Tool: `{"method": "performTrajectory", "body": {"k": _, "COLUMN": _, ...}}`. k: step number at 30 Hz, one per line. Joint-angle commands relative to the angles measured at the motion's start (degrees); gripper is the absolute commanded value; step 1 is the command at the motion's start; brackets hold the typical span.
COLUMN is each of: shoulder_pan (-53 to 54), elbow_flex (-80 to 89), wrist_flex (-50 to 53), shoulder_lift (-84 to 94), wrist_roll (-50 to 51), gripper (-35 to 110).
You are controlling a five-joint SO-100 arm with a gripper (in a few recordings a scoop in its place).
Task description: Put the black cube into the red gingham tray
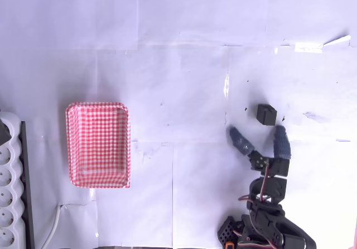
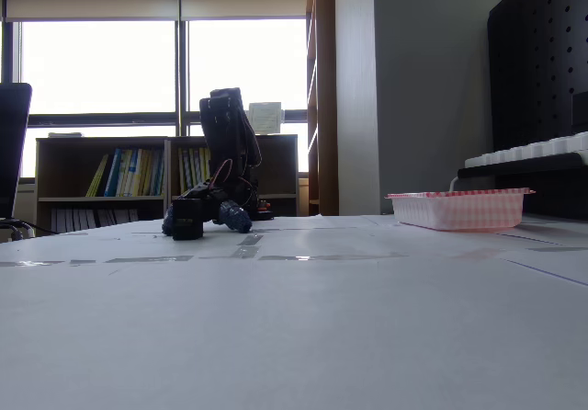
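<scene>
End effector [image 1: 258, 133] spread wide, empty, black cube [image 1: 266, 114] just beyond fingertips, red gingham tray [image 1: 98, 145] well apart

Your arm [image 1: 268, 215] is built of black blocky segments, seen in both views. Its gripper [image 1: 257, 134] has 2 fingers [image 1: 281, 143] wrapped in mottled blue-grey covering, rounded at the tips. Thin red and light wires loop along the black wrist section in the overhead view.
</scene>
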Motion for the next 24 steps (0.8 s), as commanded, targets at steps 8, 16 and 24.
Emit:
{"method": "performTrajectory", "body": {"k": 8, "shoulder_pan": -1.5, "elbow_flex": 11.3, "wrist_flex": -2.0, "shoulder_lift": 5.8, "wrist_roll": 0.2, "gripper": 53}}
{"method": "performTrajectory", "body": {"k": 16, "shoulder_pan": -2.0, "elbow_flex": 16.5, "wrist_flex": -3.0, "shoulder_lift": 9.5, "wrist_roll": -0.2, "gripper": 53}}
{"method": "performTrajectory", "body": {"k": 24, "shoulder_pan": -2.2, "elbow_flex": 17.8, "wrist_flex": -6.7, "shoulder_lift": 12.2, "wrist_roll": -1.8, "gripper": 52}}
